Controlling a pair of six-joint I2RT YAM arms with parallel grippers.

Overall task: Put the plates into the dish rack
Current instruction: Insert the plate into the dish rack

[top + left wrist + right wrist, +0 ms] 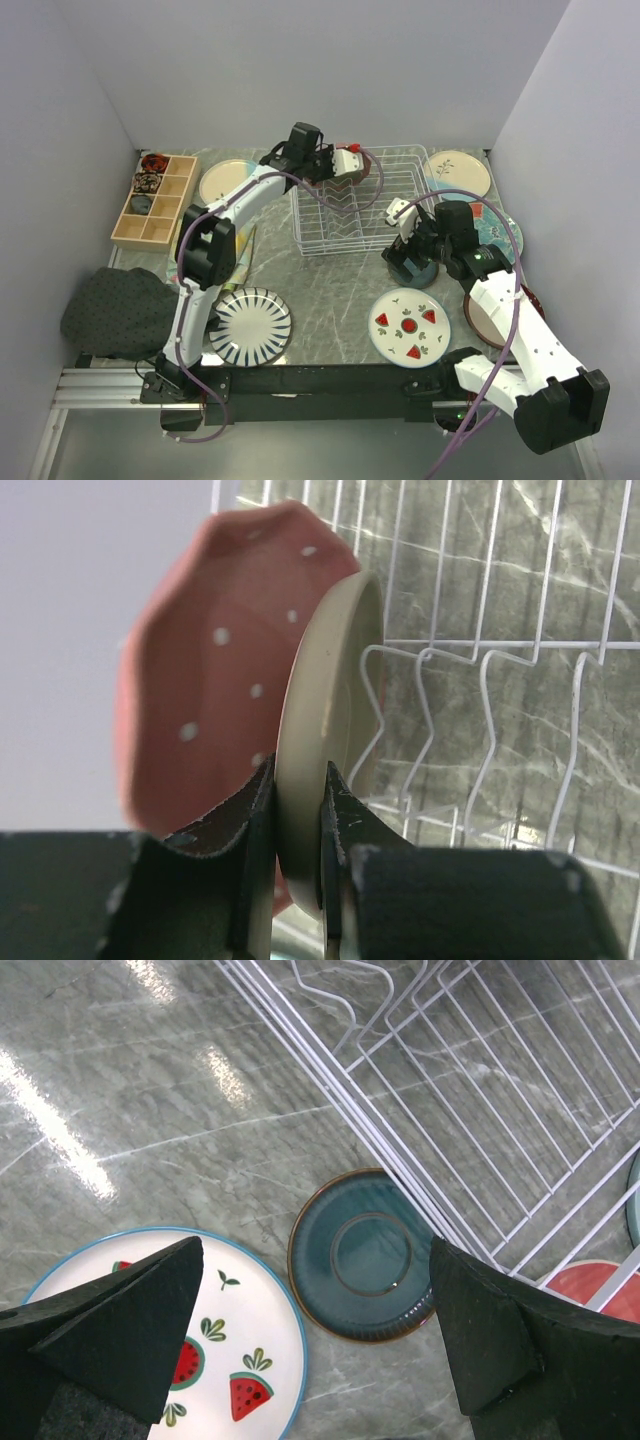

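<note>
Pinching the taupe plate (pixel 330 680) by its rim, the left gripper (pixel 298 790) holds it on edge over the 12 o'clock end of the dish rack (pixel 500 643) — face parallel to the pink dotted plate (pixel 210 680) just beside it, free edge pointing into the tines. The right gripper (pixel 315 1330), spread wide, hovers above the dark teal plate (pixel 365 1255) lying flat at the rack's 5 o'clock corner.

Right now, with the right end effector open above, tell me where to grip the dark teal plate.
I'd pinch the rim of the dark teal plate on the side facing away from the dish rack, coming down from above: it lies flat, and its opposite edge sits right at the rack's bottom wires.
</note>
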